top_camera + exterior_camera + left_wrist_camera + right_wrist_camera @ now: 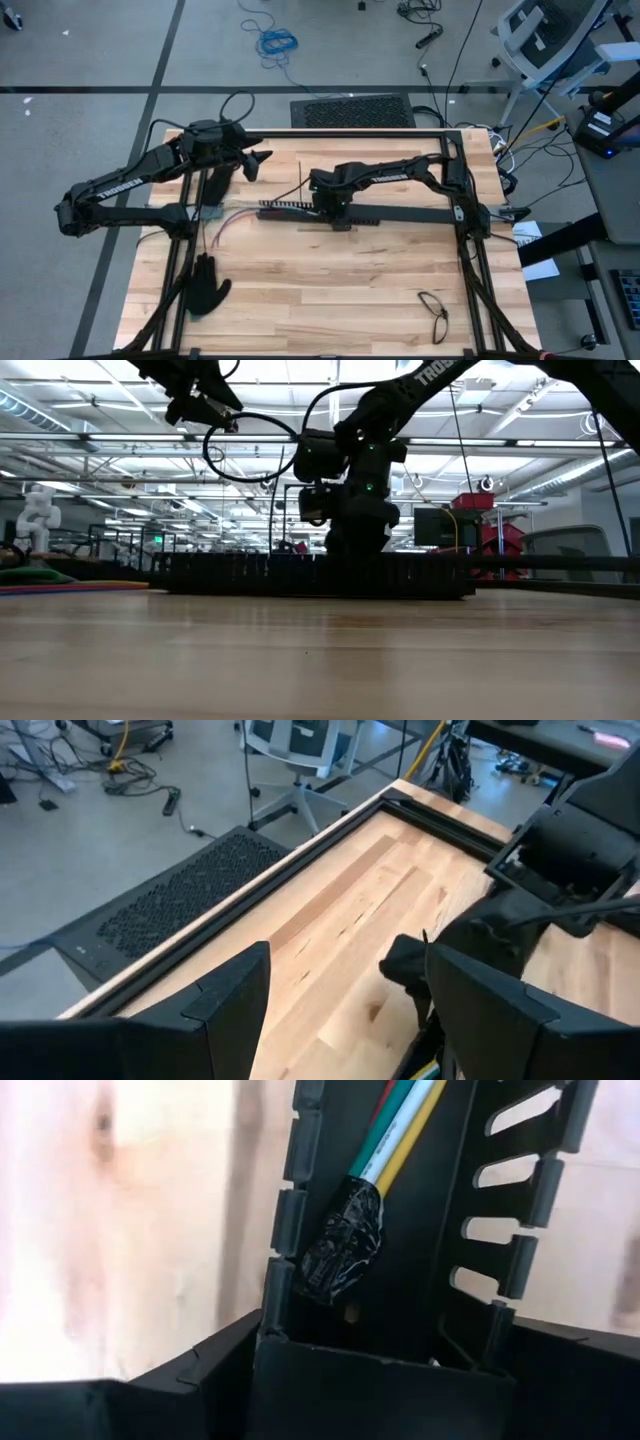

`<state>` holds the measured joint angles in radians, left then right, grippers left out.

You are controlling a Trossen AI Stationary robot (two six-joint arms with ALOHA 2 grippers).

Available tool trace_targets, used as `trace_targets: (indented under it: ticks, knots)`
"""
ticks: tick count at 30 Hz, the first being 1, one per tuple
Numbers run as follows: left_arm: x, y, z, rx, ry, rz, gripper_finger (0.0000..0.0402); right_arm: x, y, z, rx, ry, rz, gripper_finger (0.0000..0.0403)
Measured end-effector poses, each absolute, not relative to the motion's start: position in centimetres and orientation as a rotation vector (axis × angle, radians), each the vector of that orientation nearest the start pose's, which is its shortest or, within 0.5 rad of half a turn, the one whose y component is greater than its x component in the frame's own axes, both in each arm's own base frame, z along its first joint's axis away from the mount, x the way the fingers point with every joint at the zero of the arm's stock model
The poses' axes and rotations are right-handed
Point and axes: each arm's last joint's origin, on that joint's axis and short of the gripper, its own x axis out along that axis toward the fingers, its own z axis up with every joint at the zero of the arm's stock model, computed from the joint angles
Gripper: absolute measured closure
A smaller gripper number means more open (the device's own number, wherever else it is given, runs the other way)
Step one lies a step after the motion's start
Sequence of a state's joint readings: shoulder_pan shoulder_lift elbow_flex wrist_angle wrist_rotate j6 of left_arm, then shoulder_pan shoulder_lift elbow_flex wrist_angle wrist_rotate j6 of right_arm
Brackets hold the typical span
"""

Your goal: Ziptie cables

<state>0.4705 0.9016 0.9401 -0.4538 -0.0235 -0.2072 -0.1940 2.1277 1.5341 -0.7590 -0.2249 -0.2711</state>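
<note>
The cables [400, 1120], red, green, white and yellow, lie inside a long black slotted bar [290, 210]. Their end is wrapped in black tape [345, 1245], and their loose far ends fan out at the bar's left [230, 215]. My right gripper [380, 1335] points steeply down over the bar [325, 203], one finger on each side of it. A thin dark ziptie [300, 170] stands upright from the bar. My left gripper [345, 960] hangs open and empty, high over the table's far left [260, 160]. My right gripper comes at the slotted bar from above, its fingers [150, 1390] standing outside the bar's two slotted walls [285, 1210]. Whether they touch the walls, I cannot tell. The bar lies flat on the table with the taped cable end inside it.
A black glove [205, 285] lies at the near left. A thin dark loop [435, 315] lies at the near right. A black frame rail [350, 133] runs along the table's far edge, with uprights at both sides. A dark bar [410, 213] stretches on to the right.
</note>
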Motion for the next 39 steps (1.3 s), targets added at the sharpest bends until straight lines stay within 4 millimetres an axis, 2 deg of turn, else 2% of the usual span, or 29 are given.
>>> trace_targets:
  ticks: [6, 14, 24, 30, 39]
  knots:
    - [16.7, 8.4, 34.1, -0.339, 0.345, 0.534, 0.0139, 41.3, -6.2, 14.7, 0.038, 1.288, 0.267, 0.0126]
    - [16.7, 8.5, 34.1, -0.321, 0.346, 0.573, 0.0139, 41.8, -2.4, 14.7, -0.010, 1.272, 0.344, 0.0126]
    - [16.7, 8.5, 34.1, -0.297, 0.354, 0.555, 0.0139, 42.2, 0.9, 14.7, 0.055, 1.277, 0.278, 0.0126]
    - [16.7, 8.5, 34.1, -0.314, 0.346, 0.557, 0.0139, 42.1, 1.6, 14.7, -0.005, 1.287, 0.269, 0.0126]
    - [16.7, 8.5, 34.1, -0.325, 0.346, 0.557, 0.0139, 42.1, 1.7, 14.8, 0.008, 1.289, 0.259, 0.0126]
